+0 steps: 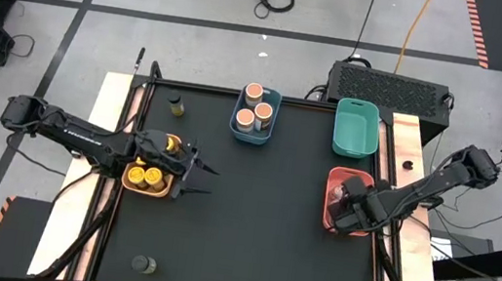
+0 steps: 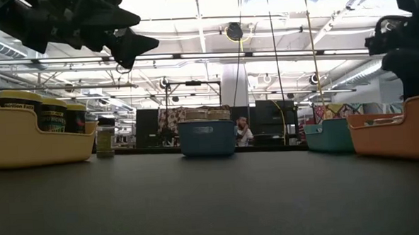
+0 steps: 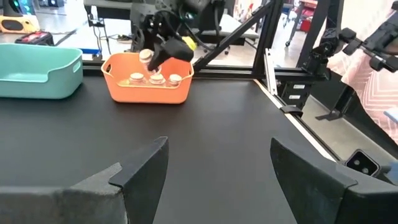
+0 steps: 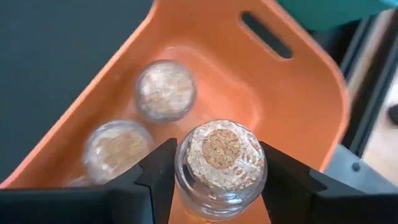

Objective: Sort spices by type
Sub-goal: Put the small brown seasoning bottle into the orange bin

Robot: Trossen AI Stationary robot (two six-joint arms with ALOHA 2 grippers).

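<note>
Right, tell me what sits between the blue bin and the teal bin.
Nothing: in the high view, bare black mat separates the blue bin from the teal bin; the low view shows only background room between them.

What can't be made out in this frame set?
- Red bin, high view: the right pincer and arm cover its contents.
- Jars under the held cork-topped jar, right wrist view: blurred, contents unreadable.
- Yellow-lidded jar labels, low view: too small.
- Teal bin, low view: its wall hides the inside.
- Left pincer: open, holding nothing.
</note>
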